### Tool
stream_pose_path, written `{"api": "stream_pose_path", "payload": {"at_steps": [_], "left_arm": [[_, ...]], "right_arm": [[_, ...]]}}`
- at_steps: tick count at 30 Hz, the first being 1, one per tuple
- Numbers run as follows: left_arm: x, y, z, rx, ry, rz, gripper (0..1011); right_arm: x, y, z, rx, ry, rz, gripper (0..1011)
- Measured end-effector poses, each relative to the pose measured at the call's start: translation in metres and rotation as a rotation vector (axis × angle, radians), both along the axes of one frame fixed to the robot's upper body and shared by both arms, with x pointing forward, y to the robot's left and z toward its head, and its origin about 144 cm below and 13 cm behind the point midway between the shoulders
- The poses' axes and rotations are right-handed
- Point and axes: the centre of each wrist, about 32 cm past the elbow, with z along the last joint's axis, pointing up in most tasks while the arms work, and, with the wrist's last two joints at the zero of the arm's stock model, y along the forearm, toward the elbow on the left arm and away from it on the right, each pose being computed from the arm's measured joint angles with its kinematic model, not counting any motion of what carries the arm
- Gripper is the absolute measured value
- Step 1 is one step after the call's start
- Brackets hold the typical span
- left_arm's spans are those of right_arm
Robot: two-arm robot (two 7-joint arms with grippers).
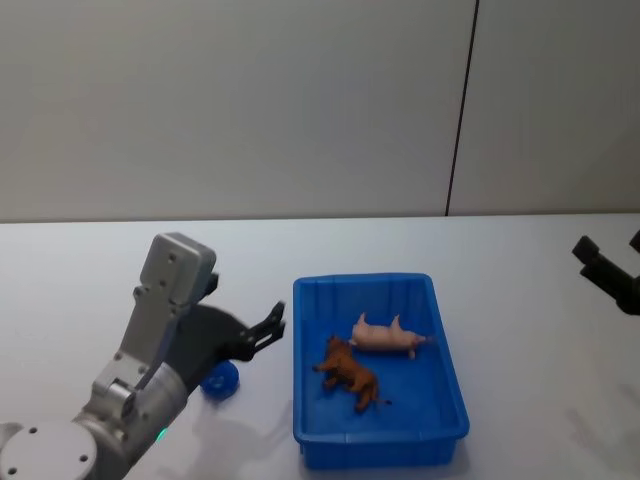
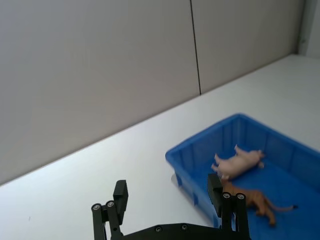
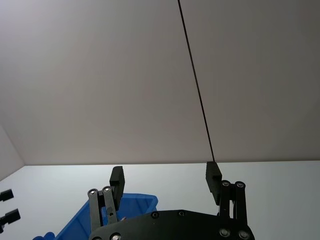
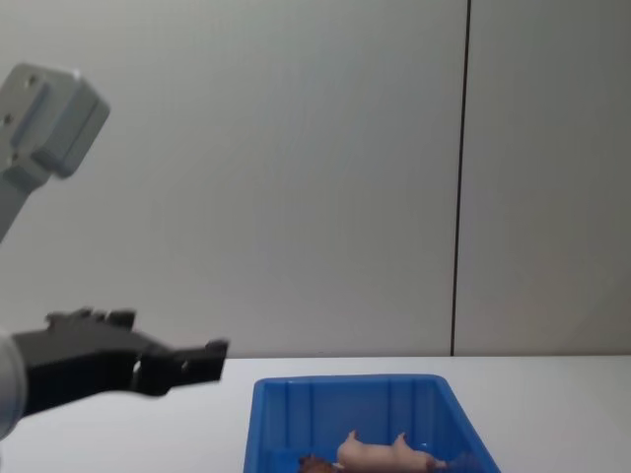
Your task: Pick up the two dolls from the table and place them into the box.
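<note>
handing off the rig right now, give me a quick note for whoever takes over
Left gripper: open and empty, hovering over the table just left of the box.
Right gripper: open and empty, raised far off to the right.
Pink doll and brown doll: both lying on their sides on the box floor, close together.
Done: both dolls are in the box.
Left: nothing to pick; probably only pulling the arms back.
Note: a small blue item lies on the table under the left arm; I cannot tell what it is.
</note>
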Motion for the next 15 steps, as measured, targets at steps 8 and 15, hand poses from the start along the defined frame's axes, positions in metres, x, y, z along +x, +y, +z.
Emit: {"api": "stream_pose_path", "payload": {"at_steps": [8,15], "left_arm": [[-0.007,0.010,-0.004,0.044,0.099,0.048,1004],[-0.006,0.017,-0.009,0.063,0.153,0.055,1004]], "right_arm": [[-0.002,-0.002,0.000,0.008,-0.004,-0.009,1001],[-0.003,-0.003,-0.001,0.012,-0.005,-0.013,1001]]}}
